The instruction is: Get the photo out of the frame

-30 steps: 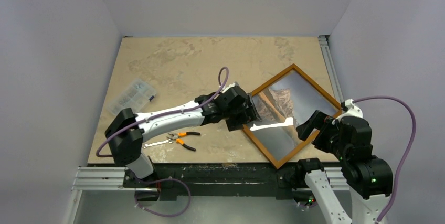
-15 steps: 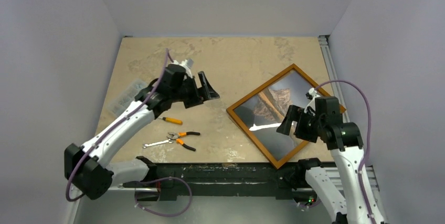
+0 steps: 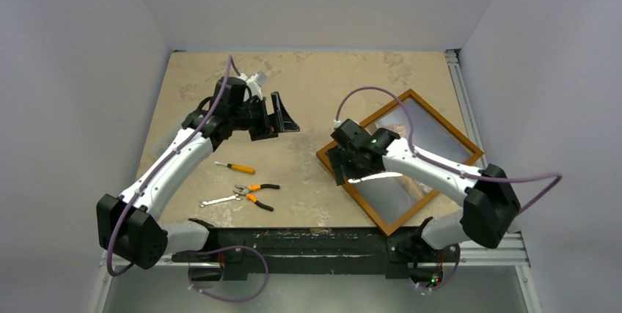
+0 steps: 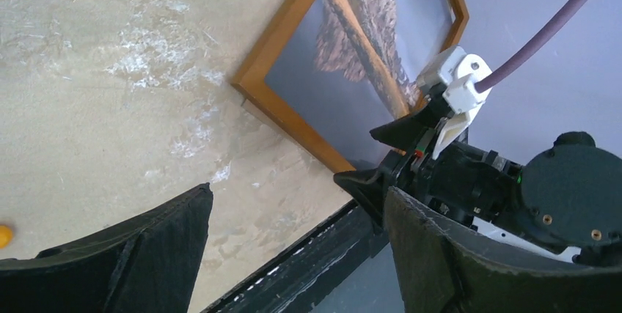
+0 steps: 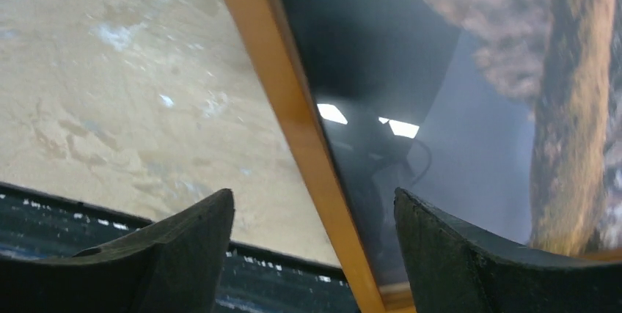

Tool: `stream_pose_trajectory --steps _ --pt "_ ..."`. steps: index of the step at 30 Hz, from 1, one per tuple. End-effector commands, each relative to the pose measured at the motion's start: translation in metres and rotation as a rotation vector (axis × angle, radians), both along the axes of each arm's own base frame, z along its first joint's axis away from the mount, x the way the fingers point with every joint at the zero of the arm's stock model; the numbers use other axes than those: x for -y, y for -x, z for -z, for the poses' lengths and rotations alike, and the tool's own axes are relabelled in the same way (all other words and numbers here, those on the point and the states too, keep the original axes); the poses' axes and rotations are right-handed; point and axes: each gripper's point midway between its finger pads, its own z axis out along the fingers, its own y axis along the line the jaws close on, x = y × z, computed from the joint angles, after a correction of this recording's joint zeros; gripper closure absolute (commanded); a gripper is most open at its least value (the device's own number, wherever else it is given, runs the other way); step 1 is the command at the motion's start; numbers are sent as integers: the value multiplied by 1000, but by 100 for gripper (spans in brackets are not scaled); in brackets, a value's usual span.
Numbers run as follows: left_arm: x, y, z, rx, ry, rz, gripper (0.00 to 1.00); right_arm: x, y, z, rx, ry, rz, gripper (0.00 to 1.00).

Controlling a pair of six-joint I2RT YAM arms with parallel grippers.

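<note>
The orange-brown frame (image 3: 437, 114) lies flat on the table's right side, turned like a diamond. The photo (image 3: 429, 133), a brown mountain mirrored in water, sits inside it under reflecting glass. My right gripper (image 3: 340, 169) is open and low over the frame's left corner. In the right wrist view its open gripper (image 5: 314, 203) straddles the frame moulding (image 5: 293, 122), with the photo (image 5: 469, 108) to the right. My left gripper (image 3: 287, 118) is open and empty, raised left of the frame. The left wrist view shows the open left gripper (image 4: 297, 203), the frame (image 4: 282, 104) and the photo (image 4: 359, 49).
An orange-handled screwdriver (image 3: 235, 168), orange pliers (image 3: 258, 193) and a small wrench (image 3: 214, 201) lie on the table in front of the left arm. A metal rail (image 3: 459, 86) runs along the table's right edge. The black front edge (image 3: 308, 236) is close to the frame's near corner.
My left gripper left the frame's left corner and rose back to the left. My right arm reached from the near right across the frame to that left corner.
</note>
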Motion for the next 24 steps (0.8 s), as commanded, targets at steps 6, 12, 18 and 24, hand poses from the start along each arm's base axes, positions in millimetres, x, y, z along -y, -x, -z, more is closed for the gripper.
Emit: stream_pose_trajectory --steps 6,12,18,24 --pt "-12 -15 -7 34 83 46 16 -69 -48 14 209 128 -236 40" --pt "-12 -17 -6 3 151 53 18 -70 -52 34 224 202 -268 44" --pt "-12 -19 -4 -5 170 53 18 -64 -49 45 218 217 -273 43" --pt "-12 -22 -1 -20 188 47 20 -68 -48 58 212 179 -293 44"
